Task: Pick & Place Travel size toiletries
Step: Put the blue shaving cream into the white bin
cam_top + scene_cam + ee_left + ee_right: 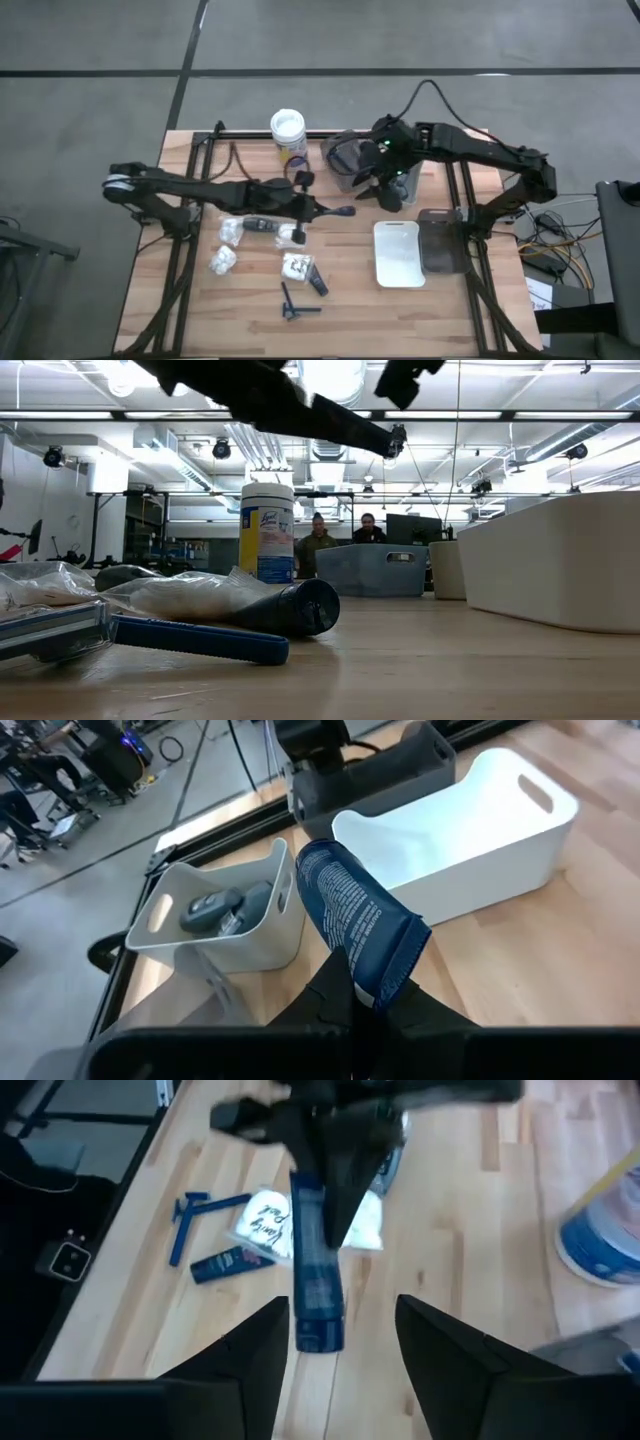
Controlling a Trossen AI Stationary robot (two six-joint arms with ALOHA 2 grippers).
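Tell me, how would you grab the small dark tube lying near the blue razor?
Probably across its narrow middle, straight down from above. The small dark tube lies flat on the wooden table, with a white lumpy packet crowding one end, so sideways approaches look awkward.

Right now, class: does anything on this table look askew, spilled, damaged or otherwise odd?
Nothing looks spilled or damaged. The loose toiletries lie scattered at mixed angles on the wood, which suits unsorted items. The left gripper holds a dark blue tube in the air; the right gripper hangs open.
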